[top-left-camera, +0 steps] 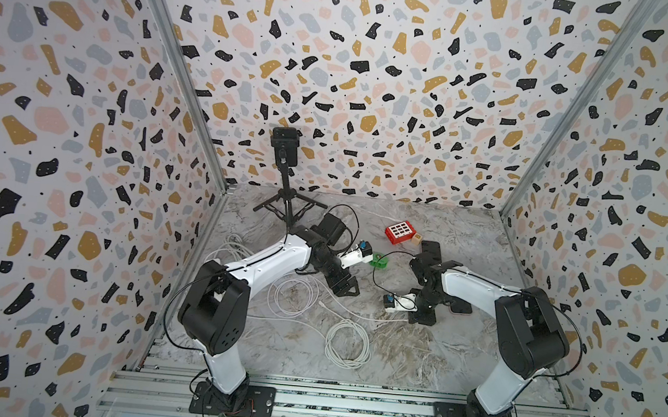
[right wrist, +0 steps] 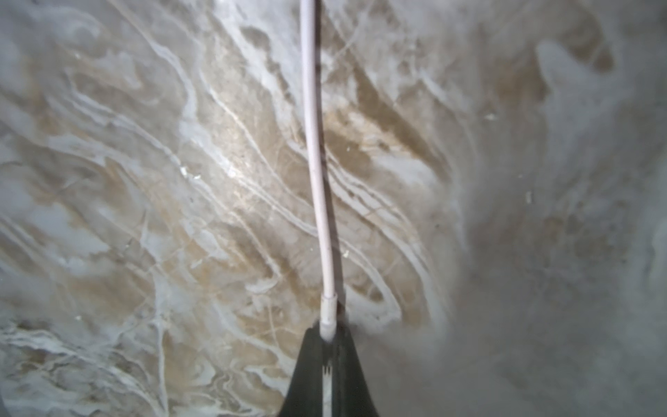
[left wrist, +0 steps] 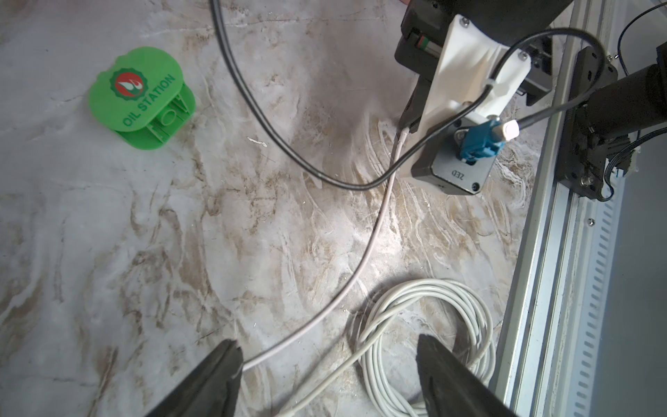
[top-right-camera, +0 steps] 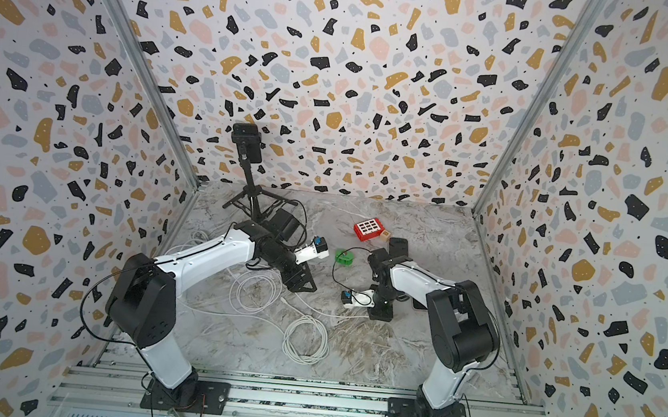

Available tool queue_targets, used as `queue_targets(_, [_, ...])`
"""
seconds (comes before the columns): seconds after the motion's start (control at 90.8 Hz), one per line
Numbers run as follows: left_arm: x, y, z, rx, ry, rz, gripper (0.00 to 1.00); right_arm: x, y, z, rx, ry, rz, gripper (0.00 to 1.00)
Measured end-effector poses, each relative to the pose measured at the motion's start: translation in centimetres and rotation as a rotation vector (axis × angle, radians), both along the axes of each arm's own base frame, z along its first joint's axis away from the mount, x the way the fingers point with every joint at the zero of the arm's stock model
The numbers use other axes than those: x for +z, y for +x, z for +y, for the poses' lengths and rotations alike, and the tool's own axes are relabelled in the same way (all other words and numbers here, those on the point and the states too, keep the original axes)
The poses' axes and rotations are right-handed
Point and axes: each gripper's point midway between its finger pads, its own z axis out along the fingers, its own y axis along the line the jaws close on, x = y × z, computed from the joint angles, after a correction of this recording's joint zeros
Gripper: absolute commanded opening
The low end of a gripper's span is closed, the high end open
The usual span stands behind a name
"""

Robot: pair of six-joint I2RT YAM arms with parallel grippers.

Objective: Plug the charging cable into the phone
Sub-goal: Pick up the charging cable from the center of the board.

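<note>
My right gripper (right wrist: 326, 335) is shut on the plug end of the thin white charging cable (right wrist: 317, 162), low over the marbled table. Both top views show this gripper (top-left-camera: 422, 318) (top-right-camera: 380, 315) pointing straight down, with the cable (top-left-camera: 355, 312) trailing left across the table. The phone (top-left-camera: 462, 310) seems to be the flat thing with a pinkish edge just right of that gripper, mostly hidden under the right arm. My left gripper (left wrist: 328, 348) (top-left-camera: 343, 287) hangs open above the cable's middle stretch (left wrist: 364, 252), holding nothing.
A thicker coil of pale cable (top-left-camera: 346, 342) (left wrist: 429, 325) lies near the front. A green "OIL STATION" toy (top-left-camera: 378, 259) (left wrist: 140, 97), a red block (top-left-camera: 401, 232) and a wooden cube (top-left-camera: 417, 238) sit further back. A camera tripod (top-left-camera: 285, 150) stands back left.
</note>
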Motion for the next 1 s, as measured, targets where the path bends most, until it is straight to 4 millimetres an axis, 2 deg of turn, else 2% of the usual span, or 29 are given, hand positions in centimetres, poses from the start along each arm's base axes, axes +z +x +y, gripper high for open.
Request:
queue_targets(0.121, [0.0,0.0,0.0,0.006,-0.001,0.005,0.8,0.4,0.1,0.0,0.009,-0.008,-0.021,0.0])
queue_targets(0.187, [0.1,-0.1,-0.1,0.006,-0.009,0.013,0.8,1.3,0.3,0.3,0.013,0.009,-0.053,0.0])
queue_targets(0.286, [0.4,-0.5,-0.5,-0.003,-0.039,0.035,0.8,4.7,0.8,1.3,0.016,0.095,-0.147,0.0])
queue_targets(0.451, [1.7,-1.8,-1.8,-0.054,-0.143,0.096,0.8,12.0,0.8,4.3,0.03,0.369,-0.33,0.0])
queue_targets(0.529, [2.4,-2.5,-2.3,-0.088,-0.194,0.121,0.8,14.0,0.3,5.3,0.037,0.468,-0.356,0.0])
queue_targets(0.738, [3.7,-3.6,-3.3,-0.142,-0.252,0.141,0.79,15.2,-0.8,7.0,0.043,0.594,-0.291,0.0])
queue_targets(0.837, [4.7,-3.8,-4.0,-0.168,-0.266,0.124,0.7,15.5,-1.3,7.4,0.047,0.627,-0.265,0.0])
queue_targets(0.936, [5.8,-4.4,-5.1,-0.214,-0.284,0.103,0.67,15.7,-1.5,7.6,0.044,0.643,-0.251,0.0])
queue_targets(1.002, [5.9,-5.0,-5.7,-0.238,-0.287,0.107,0.55,15.7,-1.6,7.7,0.039,0.649,-0.243,0.0])
